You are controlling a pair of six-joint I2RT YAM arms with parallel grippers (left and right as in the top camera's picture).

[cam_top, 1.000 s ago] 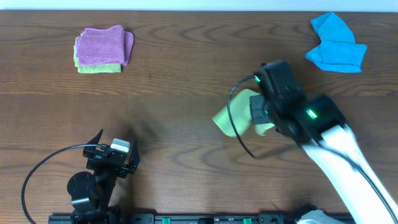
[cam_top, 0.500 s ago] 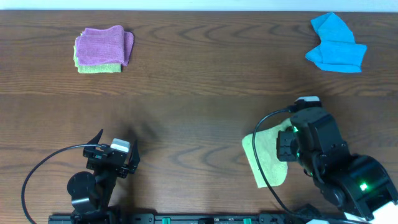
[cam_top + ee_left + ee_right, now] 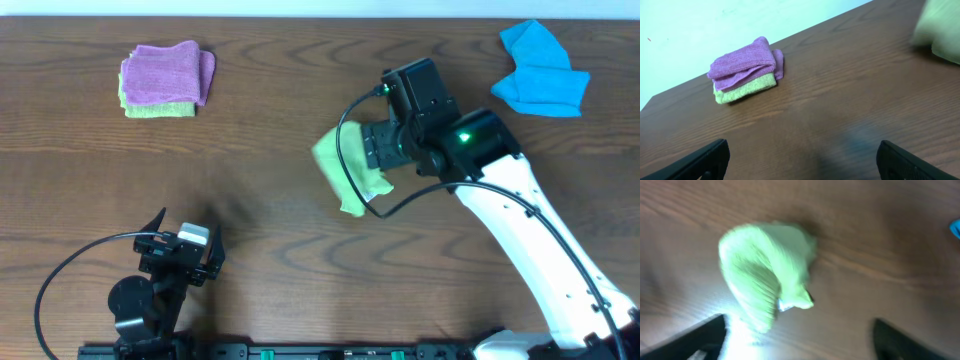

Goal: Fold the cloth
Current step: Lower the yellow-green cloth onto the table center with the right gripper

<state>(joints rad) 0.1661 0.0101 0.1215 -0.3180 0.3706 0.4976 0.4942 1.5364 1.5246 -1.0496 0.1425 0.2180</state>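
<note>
Table (image 3: 300,130): dark wood-grain top; it carries every cloth in view.
Right arm (image 3: 520,230): white links reach from the near right corner toward the middle of the table. The black wrist housing sits right of centre, a green light showing on it.
Cloth (image 3: 345,170): lime green, bunched rather than flat, just right of the table's centre and a little toward the far edge. Its right part is hidden under the right wrist in the overhead view. The wrist view shows it as a rounded, blurred lump with a small pale patch at its lower fold. Cannot tell whether it lies fully on the wood or is partly lifted.
Blue cloth (image 3: 540,72): bright blue, crumpled, near the far right corner, well apart from the green one.
Purple cloth (image 3: 165,72): folded, near the far left corner, lying on top of a folded yellow-green cloth (image 3: 160,108) whose edge shows below it.
Left gripper (image 3: 802,162): by the near edge, left of the middle. Fingers spread wide with only bare wood between them.
Right gripper (image 3: 802,337): fingers far apart at either side of the wrist view, not clamped on anything. The green lump sits beyond them, nearer the left finger.
Cable (image 3: 350,150): black, looping from the right wrist across the green cloth.
</note>
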